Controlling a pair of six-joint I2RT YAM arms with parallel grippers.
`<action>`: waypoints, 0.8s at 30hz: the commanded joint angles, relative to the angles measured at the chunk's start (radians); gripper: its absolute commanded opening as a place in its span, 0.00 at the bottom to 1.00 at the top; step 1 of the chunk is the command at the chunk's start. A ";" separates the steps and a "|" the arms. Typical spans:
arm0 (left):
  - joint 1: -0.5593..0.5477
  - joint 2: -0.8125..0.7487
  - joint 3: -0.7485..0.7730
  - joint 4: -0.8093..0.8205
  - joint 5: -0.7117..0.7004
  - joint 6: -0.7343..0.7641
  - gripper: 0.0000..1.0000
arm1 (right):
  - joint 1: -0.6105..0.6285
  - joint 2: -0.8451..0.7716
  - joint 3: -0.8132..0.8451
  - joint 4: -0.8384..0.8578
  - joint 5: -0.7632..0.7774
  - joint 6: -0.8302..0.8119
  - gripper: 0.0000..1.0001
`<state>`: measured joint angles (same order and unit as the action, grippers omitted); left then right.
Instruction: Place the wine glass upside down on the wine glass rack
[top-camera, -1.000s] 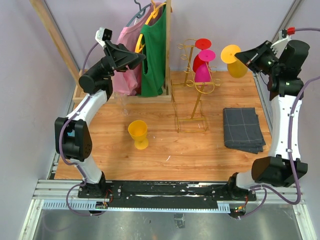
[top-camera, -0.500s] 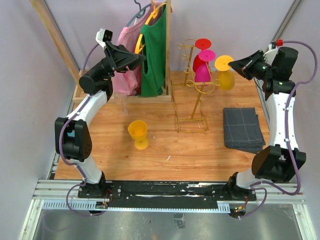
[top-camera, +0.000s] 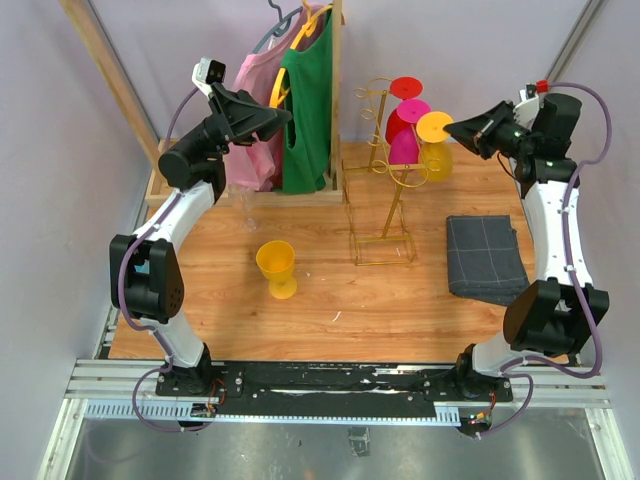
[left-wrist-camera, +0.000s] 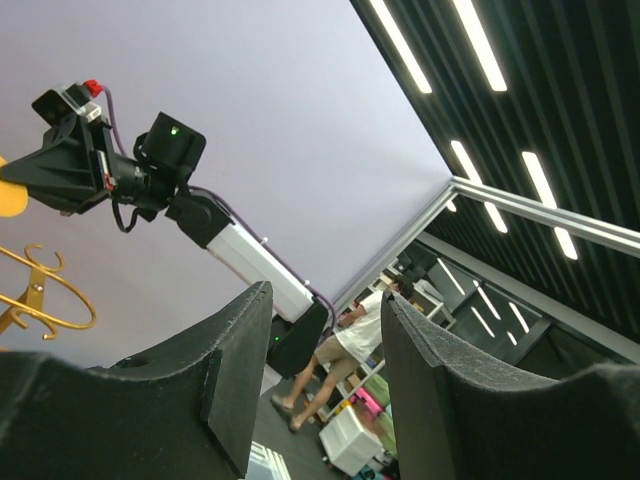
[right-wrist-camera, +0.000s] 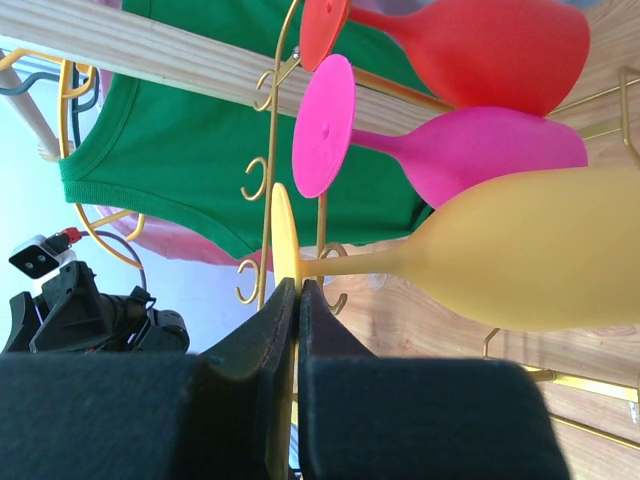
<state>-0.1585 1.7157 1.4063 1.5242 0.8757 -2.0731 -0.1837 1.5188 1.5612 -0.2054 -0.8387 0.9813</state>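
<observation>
Yellow wine glass, foot pinched in my right fingers, hangs bowl-down to hook the rack; left fingers spread.

Both arms raised; right hand pinched closed, left hand spread.

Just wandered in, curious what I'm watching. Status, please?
Left fingers open, empty, raised. Right fingers shut on foot of yellow plastic wine glass, upside down by gold wire rack. Red wine glass and pink wine glass hang close alongside.

yellow wine glass: inverted, beside rack hooks | wine glass rack: gold, upright
</observation>
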 joint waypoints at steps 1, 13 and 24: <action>0.008 -0.021 -0.007 0.254 0.011 -0.003 0.52 | 0.030 0.006 0.013 0.043 -0.039 0.011 0.01; 0.008 -0.018 -0.010 0.255 0.007 -0.003 0.52 | 0.052 -0.003 -0.004 0.037 -0.041 -0.001 0.01; 0.008 -0.021 -0.016 0.254 0.006 -0.002 0.52 | 0.052 -0.017 -0.013 0.020 -0.037 -0.010 0.01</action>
<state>-0.1585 1.7157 1.3926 1.5242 0.8761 -2.0731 -0.1608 1.5227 1.5600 -0.1917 -0.8497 0.9867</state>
